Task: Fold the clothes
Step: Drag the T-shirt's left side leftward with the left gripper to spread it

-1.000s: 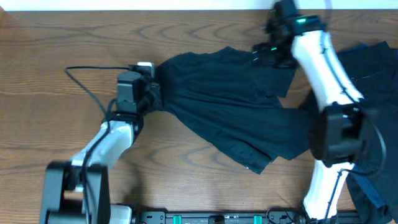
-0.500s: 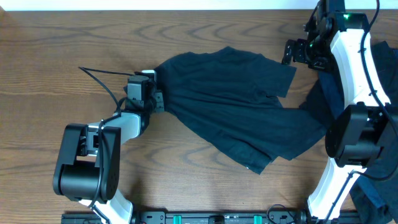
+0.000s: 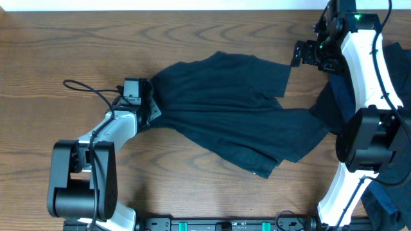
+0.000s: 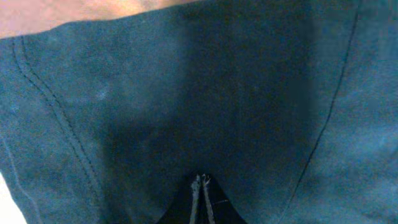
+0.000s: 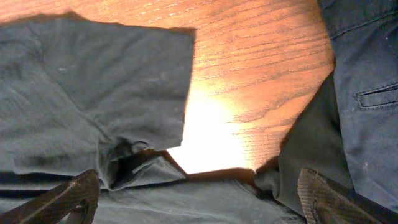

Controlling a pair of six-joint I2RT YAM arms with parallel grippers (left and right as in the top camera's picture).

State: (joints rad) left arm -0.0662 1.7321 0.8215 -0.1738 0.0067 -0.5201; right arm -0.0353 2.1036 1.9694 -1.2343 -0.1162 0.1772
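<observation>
Our left gripper (image 3: pixel 148 104) pinches the T-shirt (image 3: pixel 237 109) between its fingertips. We should draw it taut (right gripper (image 3: pixel 303 54) spread, empty, just beside the cloth).

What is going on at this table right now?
Two robot arms are handling a dark T-shirt lying rumpled on the wooden table. The left gripper is shut on the shirt's left edge. The right gripper hangs open beside the far sleeve, holding nothing. Other dark clothes lie at the table's right side. No neat fold is made yet.
</observation>
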